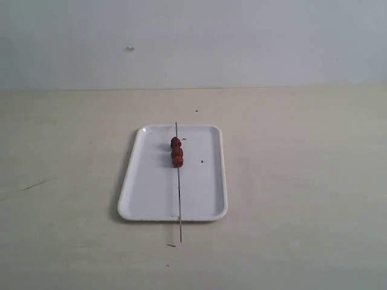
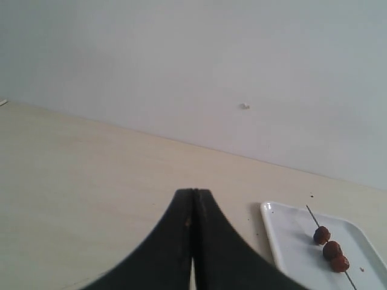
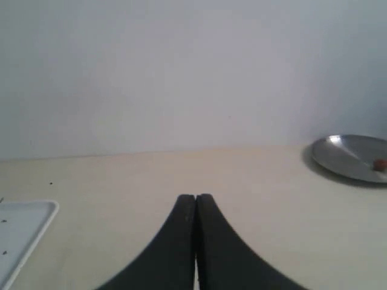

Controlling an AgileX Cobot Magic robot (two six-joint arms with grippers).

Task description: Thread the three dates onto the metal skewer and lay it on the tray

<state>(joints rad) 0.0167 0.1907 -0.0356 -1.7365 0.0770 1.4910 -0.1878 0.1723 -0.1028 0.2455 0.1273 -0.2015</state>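
**Exterior view shows the job as good as done**

Three dates [image 1: 176, 151] sit in a tight row on the skewer [image 1: 179, 193], each touching the next, over the far half of the tray [image 1: 148, 181]. The skewer lies along the tray's length, close to its middle line. Its far tip reaches the tray's far rim, and its near end runs out past the near rim over the table [image 1: 302, 181]. The left wrist view shows the same row of dates on the rod. At this size I cannot see the rod entering each fruit, but they line up on it as threaded fruit would. A few dark specks lie on the tray beside the dates.

Neither arm appears in the exterior view, so both are well clear of the tray. The left fingers [image 2: 172, 248] are pressed together with nothing between them, well apart from the tray and off one of its corners. The right fingers [image 3: 175, 241] are likewise pressed together and bare, with only a corner of the tray at the edge of their view. Far from the tray, a round metal dish [image 3: 354, 157] holds one small reddish piece [image 3: 379, 164]; what it is I cannot tell.

By my reading, threading and laying down are both complete. All that is open to question is the overhanging near end, which looks like a small matter.
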